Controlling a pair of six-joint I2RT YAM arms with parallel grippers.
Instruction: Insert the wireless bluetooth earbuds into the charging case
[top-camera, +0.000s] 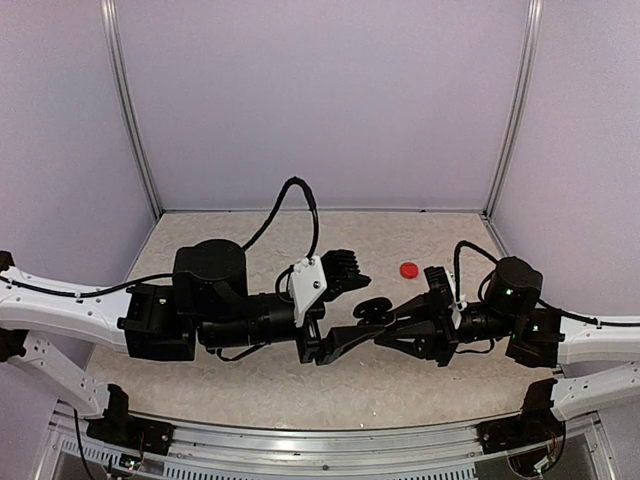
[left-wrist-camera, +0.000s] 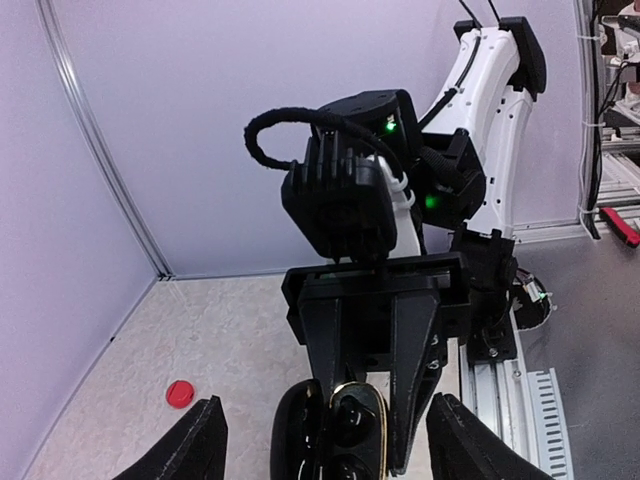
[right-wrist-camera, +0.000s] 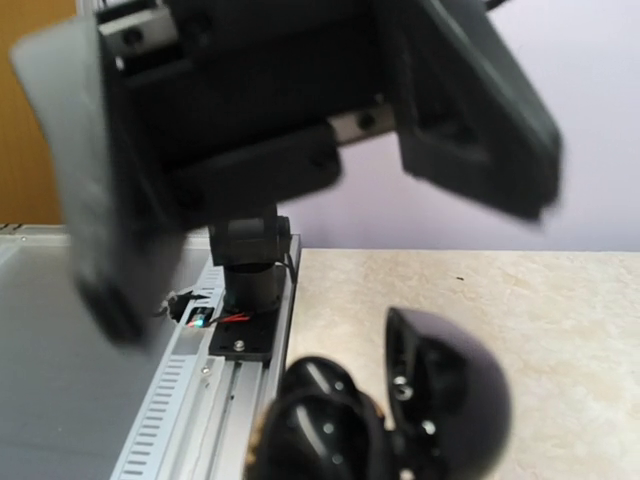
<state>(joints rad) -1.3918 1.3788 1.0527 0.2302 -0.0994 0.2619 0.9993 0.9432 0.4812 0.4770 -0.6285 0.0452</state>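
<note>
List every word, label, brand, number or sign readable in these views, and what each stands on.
No text can be read.
The charging case, the small red object and the right arm show no print; its green lights are plain dots, not signs.
Clutter at the left wrist view's right edge is too small to tell.

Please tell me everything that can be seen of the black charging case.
The charging case is small, rounded and glossy black. It looks like plastic and has a thin gold rim around its opening. Its lid is open and tilted back from the base. The case is clamped between the fingers of the right gripper, and the open left gripper has a finger on either side without touching it. I cannot tell whether buds sit inside.
</note>
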